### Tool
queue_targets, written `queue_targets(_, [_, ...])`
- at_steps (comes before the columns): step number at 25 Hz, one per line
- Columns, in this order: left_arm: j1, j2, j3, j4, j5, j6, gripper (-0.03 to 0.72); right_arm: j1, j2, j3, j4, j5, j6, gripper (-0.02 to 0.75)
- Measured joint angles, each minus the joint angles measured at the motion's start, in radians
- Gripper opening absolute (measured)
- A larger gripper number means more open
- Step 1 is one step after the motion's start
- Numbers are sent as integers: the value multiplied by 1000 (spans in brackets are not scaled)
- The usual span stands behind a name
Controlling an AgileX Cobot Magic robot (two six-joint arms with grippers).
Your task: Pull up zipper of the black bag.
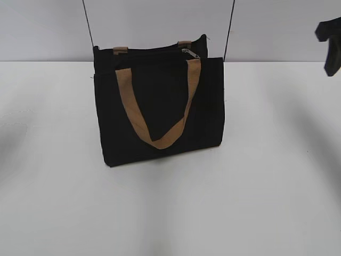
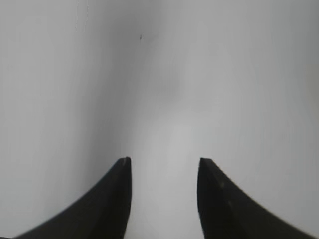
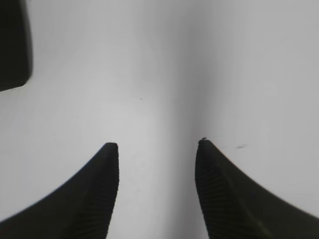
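A black bag [image 1: 160, 114] with tan handles [image 1: 160, 141] stands upright in the middle of the white table. Its silver zipper pull [image 1: 189, 53] sits at the right end of the top edge. My right gripper [image 1: 330, 45] hangs at the far right, well away from the bag; in the right wrist view its jaws [image 3: 157, 144] are open and empty over bare table, with a corner of the bag [image 3: 12, 45] at the upper left. My left gripper [image 2: 164, 160] is open and empty over bare table and is out of the exterior view.
The white table [image 1: 266, 202] meets a pale wall behind the bag. Two thin dark cords [image 1: 89, 24] run up behind the bag.
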Motion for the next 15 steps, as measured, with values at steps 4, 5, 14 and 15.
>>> queue_targets(4, [0,0,0,0,70,18,322,-87,-45,0,-1,3,-13,378])
queue_targets(5, [0,0,0,0,85,21,321,-97,-66,6,-1,3,-26,378])
queue_targets(14, [0,-97,28,-12,141,44,307,-99,-439,399,133,3,-109,377])
queue_targets(15, [0,-129,47,-19,143,44,301,-99,-492,460,136,4,-111,377])
